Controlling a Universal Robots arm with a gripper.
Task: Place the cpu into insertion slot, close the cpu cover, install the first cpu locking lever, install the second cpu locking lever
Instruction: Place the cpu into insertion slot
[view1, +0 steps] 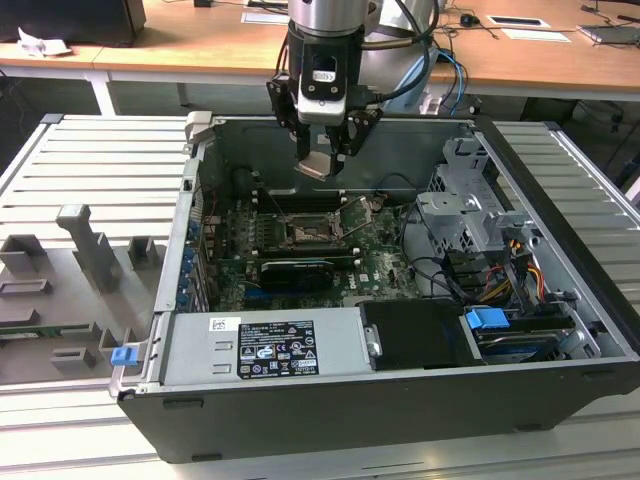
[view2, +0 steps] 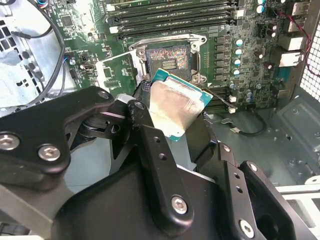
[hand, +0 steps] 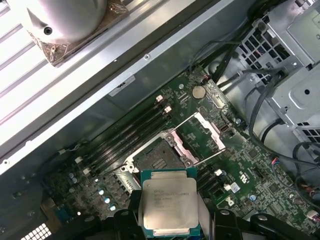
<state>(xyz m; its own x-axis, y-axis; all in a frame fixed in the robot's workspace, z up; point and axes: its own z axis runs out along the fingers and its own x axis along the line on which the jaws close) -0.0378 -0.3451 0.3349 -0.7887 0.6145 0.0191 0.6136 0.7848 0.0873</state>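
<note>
Hand downward above insertion slot, cpu in grip, seemingly tilted.

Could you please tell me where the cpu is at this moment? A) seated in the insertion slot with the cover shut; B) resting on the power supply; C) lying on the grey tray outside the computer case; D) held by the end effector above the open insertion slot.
D: the end effector grips the cpu in the air above the insertion slot, which is bare, its cpu cover swung open.
</note>
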